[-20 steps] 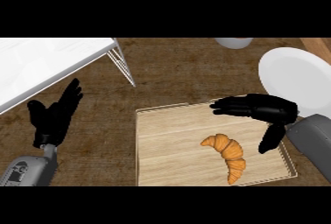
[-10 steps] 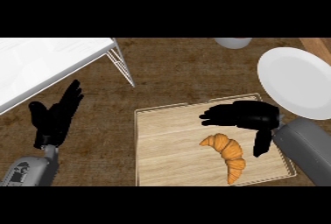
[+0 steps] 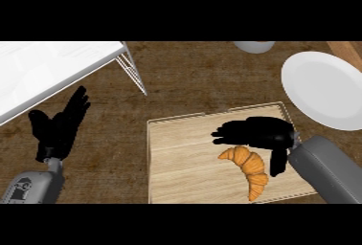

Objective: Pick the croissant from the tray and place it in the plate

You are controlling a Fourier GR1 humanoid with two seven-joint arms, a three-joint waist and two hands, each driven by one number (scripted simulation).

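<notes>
- Right rim of the plate (image 3: 322, 88) cut off by the view's right edge.
- Grey cup-like thing (image 3: 253, 46) at the top, only its lower part showing; too little to identify.
- Top end of the croissant (image 3: 249, 170) just below the right hand (image 3: 258, 134).
- Contact between that hand and croissant impossible to tell.
- Both forearms cut off at the lower edge.
</notes>
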